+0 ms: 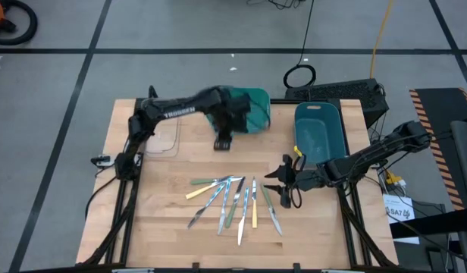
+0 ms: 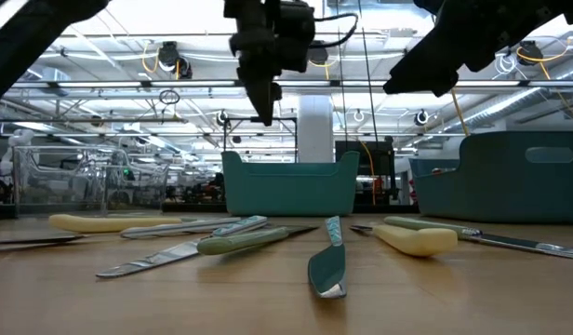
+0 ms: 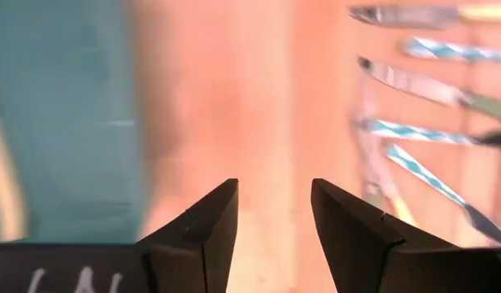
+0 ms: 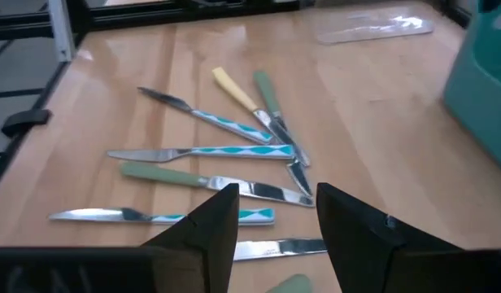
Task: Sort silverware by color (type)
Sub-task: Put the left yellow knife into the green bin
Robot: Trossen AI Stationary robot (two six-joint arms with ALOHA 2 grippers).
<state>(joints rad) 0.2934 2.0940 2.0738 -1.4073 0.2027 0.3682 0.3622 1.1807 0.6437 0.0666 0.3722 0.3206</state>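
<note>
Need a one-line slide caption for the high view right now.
Left gripper open beside the small teal bin; right gripper open beside the scattered silverware on the wooden table.

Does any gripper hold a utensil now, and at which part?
No. Left gripper and right gripper are both open and empty.

Wooden table [image 1: 161, 220]: silverware [image 1: 235, 201], two teal bins [image 1: 320, 133], clear tray [image 1: 163, 136].
</note>
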